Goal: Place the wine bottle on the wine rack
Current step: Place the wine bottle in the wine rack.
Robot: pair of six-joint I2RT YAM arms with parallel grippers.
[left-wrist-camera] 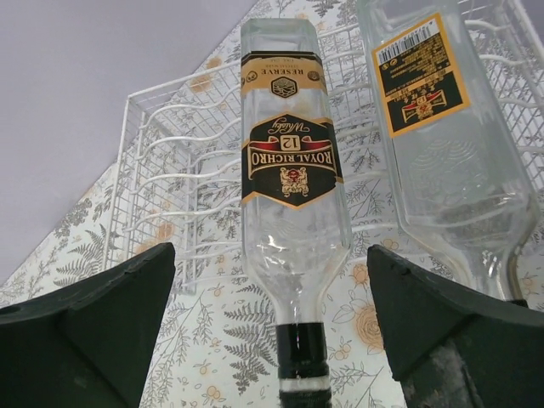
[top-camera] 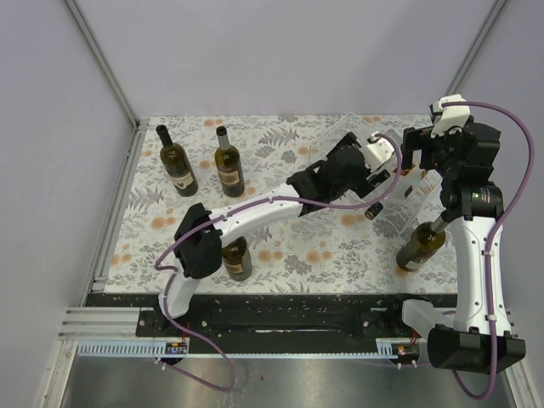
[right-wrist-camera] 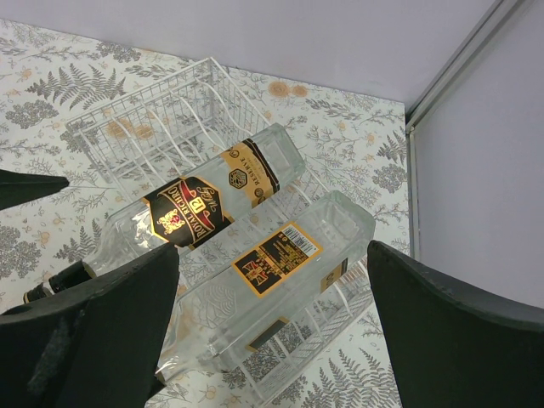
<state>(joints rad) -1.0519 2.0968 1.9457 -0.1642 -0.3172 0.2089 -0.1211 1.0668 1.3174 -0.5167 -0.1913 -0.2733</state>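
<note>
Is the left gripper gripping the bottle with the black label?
No. The left gripper has its fingers wide apart, each clear of the bottle lying on the rack.

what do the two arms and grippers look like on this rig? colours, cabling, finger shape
Both match. The left arm and right arm have white link shells with black joint housings. A purple cable loops loosely outside each. Each wrist carries a white camera housing. The left gripper and right gripper have dark, matte, wedge-shaped fingers. No markings visible.
</note>
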